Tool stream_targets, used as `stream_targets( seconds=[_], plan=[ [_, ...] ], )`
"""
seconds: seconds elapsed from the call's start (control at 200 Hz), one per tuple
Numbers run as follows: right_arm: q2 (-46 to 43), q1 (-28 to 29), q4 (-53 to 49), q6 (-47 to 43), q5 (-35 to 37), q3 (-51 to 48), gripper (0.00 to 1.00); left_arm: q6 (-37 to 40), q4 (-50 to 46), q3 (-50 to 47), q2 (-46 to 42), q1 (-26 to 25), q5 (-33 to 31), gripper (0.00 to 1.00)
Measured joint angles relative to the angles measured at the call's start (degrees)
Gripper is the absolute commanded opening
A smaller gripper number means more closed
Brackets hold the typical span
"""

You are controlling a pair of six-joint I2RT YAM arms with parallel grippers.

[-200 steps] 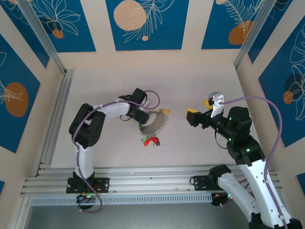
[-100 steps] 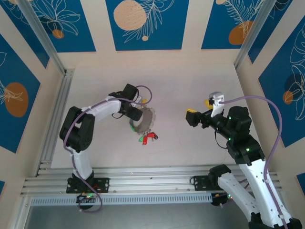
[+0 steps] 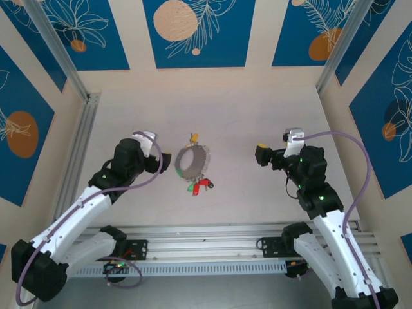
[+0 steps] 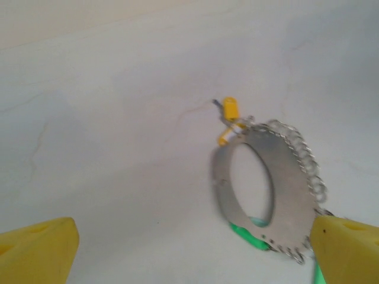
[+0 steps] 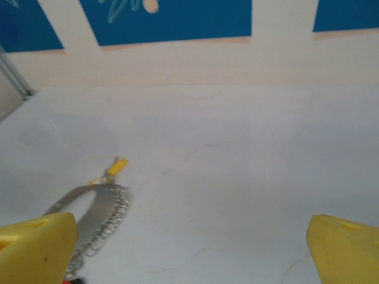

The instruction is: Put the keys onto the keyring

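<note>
L gripper (image 3: 165, 162), jaws wide & empty, sits just left of the keyring (image 3: 191, 163) lying flat on the table (image 3: 244, 116), w/ the keys (image 3: 193, 138) at the ring's far rim, long axis near-to-far, while R gripper (image 3: 259, 155), also wide open & empty, is well apart.

— What do we see on the table (image 3: 257, 109)?
— We see a pale, smooth top with faint hairline marks. The keyring (image 3: 202, 164) lies flat near its middle.
— And what do we find round it?
— We find the keys (image 3: 192, 138), a small yellowish bit, touching the hoop's far edge; we cannot tell whether they are threaded on. At its near edge we see green and red tags (image 3: 201, 187) resting on the table. We also see small chain loops along the right rim.
</note>
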Motion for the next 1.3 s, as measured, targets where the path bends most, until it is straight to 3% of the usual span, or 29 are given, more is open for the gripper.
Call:
stream_targets(
  seconds=[0.3, 0.485, 0.65, 0.77, 0.905, 1.3],
  plan=[
    [10.54, -6.16, 20.61, -5.38, -5.73, -15.04, 0.99, -2.93, 13.60, -14.93, 3.26, 6.49, -12.48, 1.00],
    [22.23, -11.63, 36.13, -5.75, -8.74, -19.67, 0.99, -0.61, 23.61, -14.95, 9.86, 8.90, -17.99, 1.00],
    [34.64, -13.07, 47.34, -5.73, -10.27, -19.34, 0.99, 2.34, 36.20, -15.56, 19.39, 12.83, -21.11, 1.00],
    [41.92, -13.14, 54.01, -5.60, -11.02, -18.82, 0.99, 4.07, 47.12, -18.40, 25.46, 15.82, -19.85, 1.00],
    [49.92, -13.16, 60.22, -5.07, -10.58, -18.23, 0.99, 5.53, 59.21, -20.31, 33.59, 18.03, -12.79, 1.00],
    [51.69, -13.11, 59.54, -4.44, -7.78, -14.43, 0.99, 5.73, 66.60, -20.96, 34.56, 20.48, -5.35, 1.00]
  ],
)
